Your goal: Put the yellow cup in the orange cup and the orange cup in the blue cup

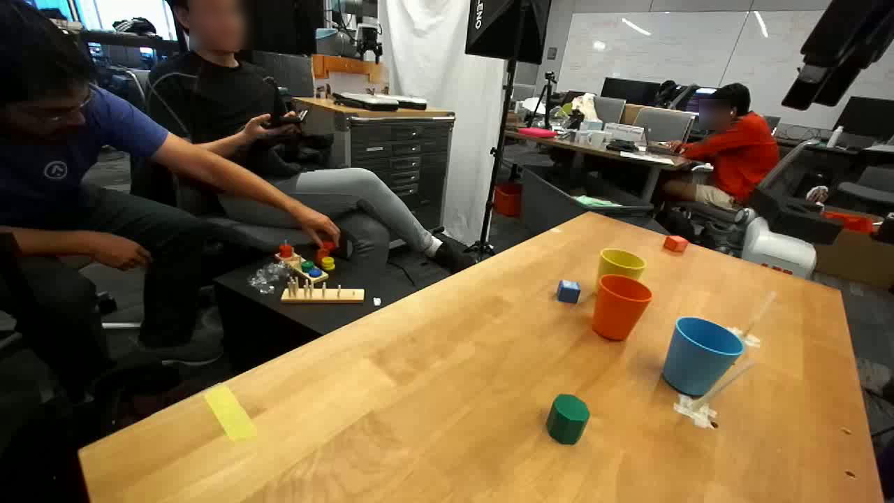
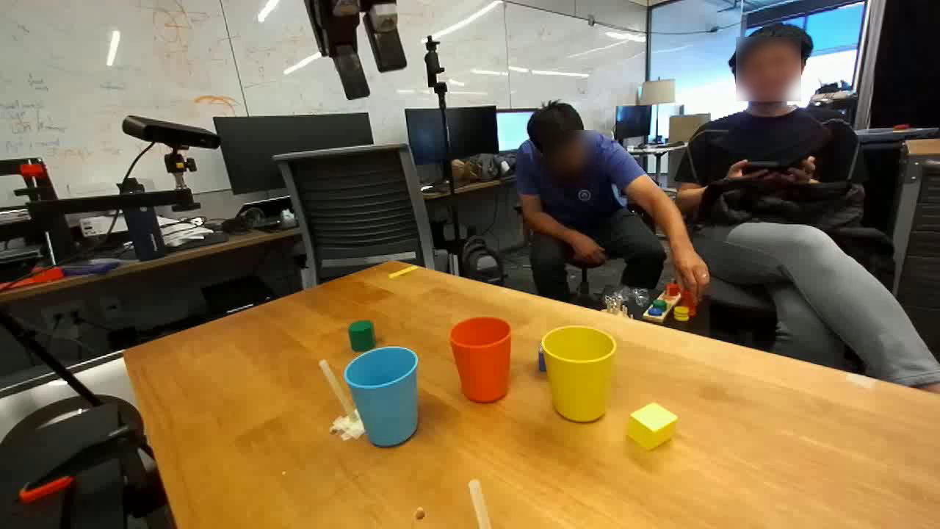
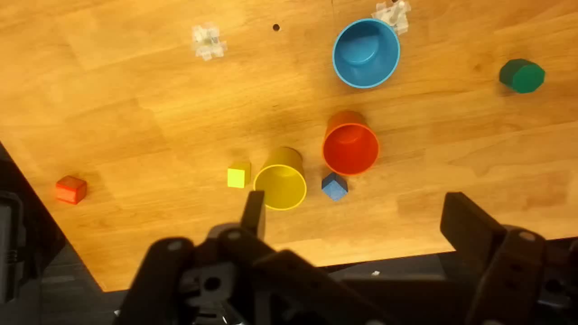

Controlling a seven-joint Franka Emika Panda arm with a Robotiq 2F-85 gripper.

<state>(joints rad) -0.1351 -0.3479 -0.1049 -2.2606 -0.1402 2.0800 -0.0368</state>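
Observation:
The yellow cup [image 3: 282,187] stands upright on the wooden table, next to the tiny yellow block. It shows in both exterior views [image 1: 621,262] [image 2: 579,375]; in an exterior view the orange cup partly hides it. The orange cup [image 3: 351,149] stands upright between the yellow and blue cups [image 1: 620,307] [image 2: 481,360]. The blue cup [image 3: 365,53] stands upright beside a taped-down stick [image 1: 700,356] [image 2: 385,397]. All three cups are apart, with nothing seen inside them. My gripper [image 3: 356,198] is open and empty, high above the table [image 2: 372,70]. In the wrist view its left finger overlaps the yellow cup's rim.
A yellow block [image 3: 238,175], a blue block [image 3: 335,186], a green block [image 3: 522,76] and an orange block [image 3: 71,189] lie on the table. Thin upright sticks [image 2: 338,389] are taped near the blue cup. People sit beyond the table's edge, near a low black stand [image 1: 262,314].

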